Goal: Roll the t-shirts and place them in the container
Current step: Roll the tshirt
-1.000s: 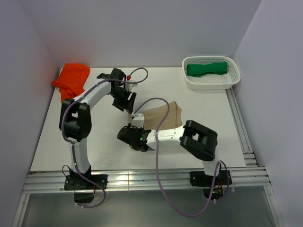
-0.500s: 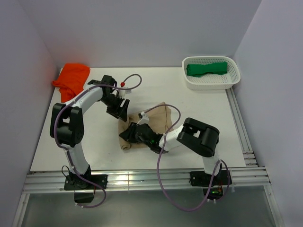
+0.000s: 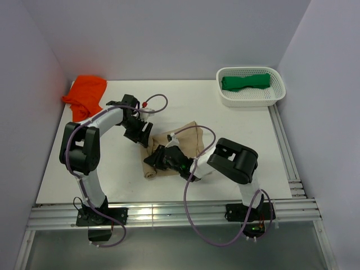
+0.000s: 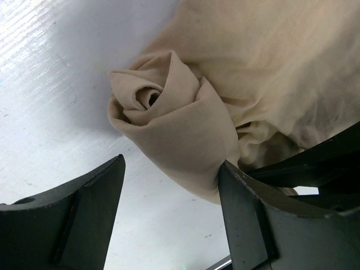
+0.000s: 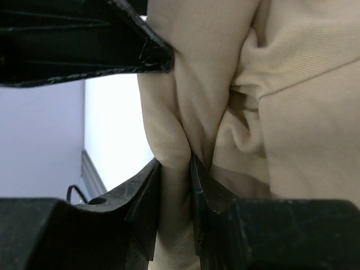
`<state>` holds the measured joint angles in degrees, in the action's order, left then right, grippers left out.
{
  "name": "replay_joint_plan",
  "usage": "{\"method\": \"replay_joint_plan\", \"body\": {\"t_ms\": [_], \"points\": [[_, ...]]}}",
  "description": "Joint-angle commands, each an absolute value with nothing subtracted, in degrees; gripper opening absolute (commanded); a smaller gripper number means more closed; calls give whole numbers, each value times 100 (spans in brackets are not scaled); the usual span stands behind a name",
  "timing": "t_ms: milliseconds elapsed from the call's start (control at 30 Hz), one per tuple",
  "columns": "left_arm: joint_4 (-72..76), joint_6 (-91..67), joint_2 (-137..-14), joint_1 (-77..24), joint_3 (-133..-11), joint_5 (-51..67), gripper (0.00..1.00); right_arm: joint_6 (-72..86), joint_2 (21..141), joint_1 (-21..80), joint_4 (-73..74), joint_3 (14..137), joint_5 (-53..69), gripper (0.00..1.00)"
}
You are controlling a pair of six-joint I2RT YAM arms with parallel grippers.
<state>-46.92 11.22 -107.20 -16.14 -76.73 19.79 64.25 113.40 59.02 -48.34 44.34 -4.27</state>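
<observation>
tan t-shirt (image 4: 169, 121): lying mid-table (image 3: 121, 174), left edge wound into a spiral roll, the rest spreading loose and wrinkled
fabric: soft matte knit, fine ribbing showing in right wrist view
left gripper (image 4: 173, 163): jaws standing wide apart, straddling the rolled edge
right gripper (image 5: 175, 169): pinching a fold of the tan t-shirt
others: orange t-shirt (image 3: 85, 95) lying crumpled far left; green t-shirt (image 3: 244, 82) sitting in white perforated basket (image 3: 275, 93)

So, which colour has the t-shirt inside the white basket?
The t-shirt is deep green, seen best in the top external view.
</observation>
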Motion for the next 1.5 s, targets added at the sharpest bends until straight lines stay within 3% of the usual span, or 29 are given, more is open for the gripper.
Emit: {"method": "replay_joint_plan", "body": {"t_ms": [0,300,667,733,867,900,1100,1233,1267,1367,1467], "points": [[-4430,1072,-10748,-1608,-7901,2153,72,6311,11048,5924,-4149,4623,-825,32],[-4491,906,-10811,-1696,-8094,2795,73,6258,11144,6029,-3525,4913,-1028,31],[-4000,554,-11100,-1934,-8024,1030,69,6293,11206,6056,-3375,5018,-1090,30],[-3955,528,-11109,-1934,-8024,801,64,6310,11197,6047,-3366,5001,-1107,30],[-3824,466,-11057,-1942,-8068,186,42,6416,11136,6064,-3375,4905,-1230,29],[-3780,440,-11057,-1942,-8086,28,31,6494,11118,6073,-3410,4826,-1257,29],[-3858,483,-11232,-1978,-8191,-360,1,6881,11127,6082,-4095,4439,-1099,28],[-3893,501,-11399,-1986,-8209,-474,1,7162,11329,6091,-4875,4289,-827,28],[-3894,492,-11434,-1986,-8226,-475,11,7259,11416,6091,-4974,4289,-730,28],[-3858,466,-11434,-1969,-8296,-466,20,7374,11513,6117,-5194,4298,-642,27],[-4068,448,-11487,-1890,-8585,-256,34,7681,11663,6117,-5554,4158,-607,28]]}}
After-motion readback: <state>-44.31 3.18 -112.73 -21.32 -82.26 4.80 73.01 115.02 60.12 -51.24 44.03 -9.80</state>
